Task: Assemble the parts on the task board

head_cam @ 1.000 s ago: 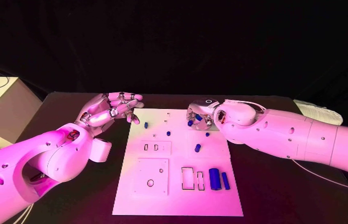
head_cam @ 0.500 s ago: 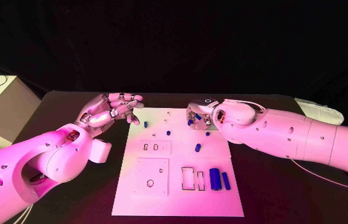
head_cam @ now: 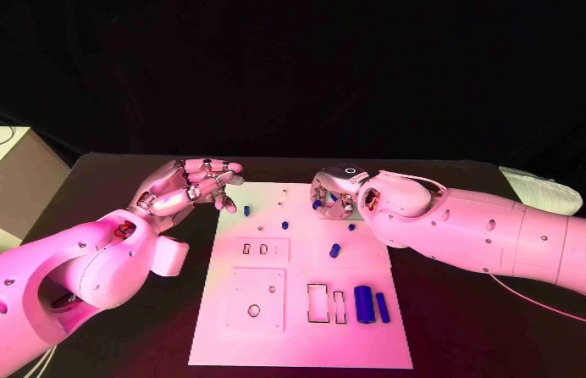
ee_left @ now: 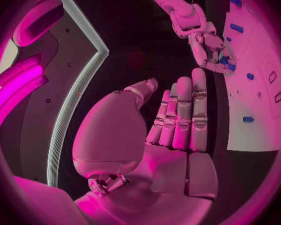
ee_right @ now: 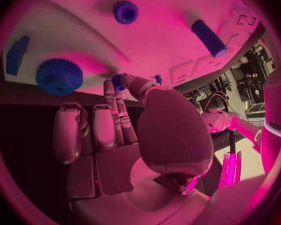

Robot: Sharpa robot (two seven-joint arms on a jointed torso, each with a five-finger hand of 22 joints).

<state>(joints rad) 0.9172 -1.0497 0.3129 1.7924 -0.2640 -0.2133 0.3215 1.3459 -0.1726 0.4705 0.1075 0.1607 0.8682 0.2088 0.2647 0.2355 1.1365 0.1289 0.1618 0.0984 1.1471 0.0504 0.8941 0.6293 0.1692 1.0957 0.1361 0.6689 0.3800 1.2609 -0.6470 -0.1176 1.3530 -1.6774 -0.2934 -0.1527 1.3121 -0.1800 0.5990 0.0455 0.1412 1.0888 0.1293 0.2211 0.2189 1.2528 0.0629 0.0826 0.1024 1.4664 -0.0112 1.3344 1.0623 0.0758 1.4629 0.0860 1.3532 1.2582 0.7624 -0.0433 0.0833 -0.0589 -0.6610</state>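
Nearest the robot, on the close end of the white task board (head_cam: 299,344) that lies along the middle of the black desk (head_cam: 464,327), a blue cylinder (head_cam: 362,298) and a slimmer blue bar (head_cam: 382,307) lie side by side just beside two narrow rectangular slots (head_cam: 328,302). A square plate with a round hole (head_cam: 256,299) lies to their left on the board. Farther up the board, a short blue peg (head_cam: 334,250) lies at its middle, beside a small plate with two slots (head_cam: 254,248), and beyond them small blue pegs (head_cam: 284,224) stand scattered toward the far end. At the board's left far corner the left robot hand (head_cam: 190,188) hangs above the desk edge, holding nothing, its fingers loosely curled but apart. Across from it, over the board's far right part, the right robot hand (head_cam: 332,197) is bent down with a small blue part (ee_right: 118,81) pinched at its fingertips (ee_right: 114,87). From the right wrist, a knurled blue knob (ee_right: 59,77) lies close by on the board.
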